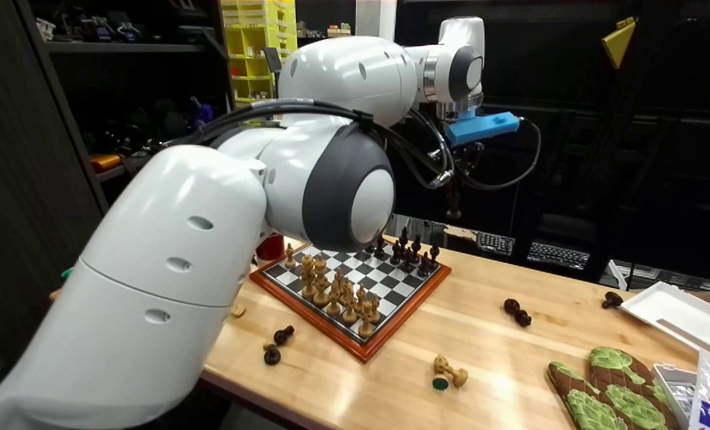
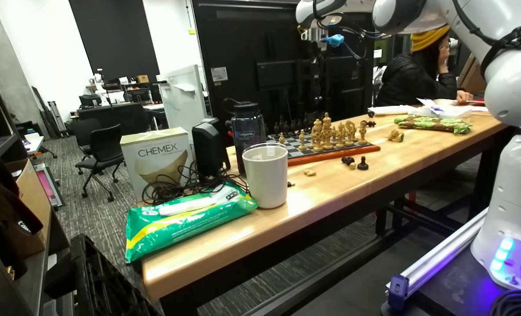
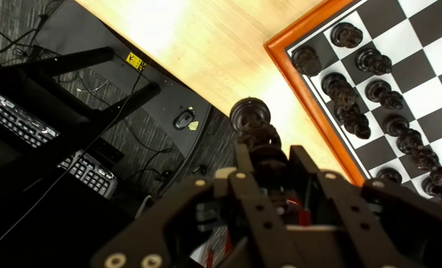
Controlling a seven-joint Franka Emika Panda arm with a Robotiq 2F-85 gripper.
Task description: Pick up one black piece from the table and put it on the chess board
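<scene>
Wrist view, left to right: black chess piece point(image 3: 259, 136) gripped in your jaws, base outward, raised clear of chess board point(image 3: 317, 115); then dark chessmen point(image 3: 384, 95). Carry high past them, choose roomy spot, lower base-first, release once seated.

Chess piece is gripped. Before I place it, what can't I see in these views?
Wrist view: upper end of the glossy dark-brown chess piece, hidden within the black gripper.
Wrist view: the square checkered red-rimmed board, cut off by the top and right edges.
An exterior view: the board's far corner, hidden behind the white robot arm.
Both exterior views: the held piece's kind, too small and dark against black.
</scene>
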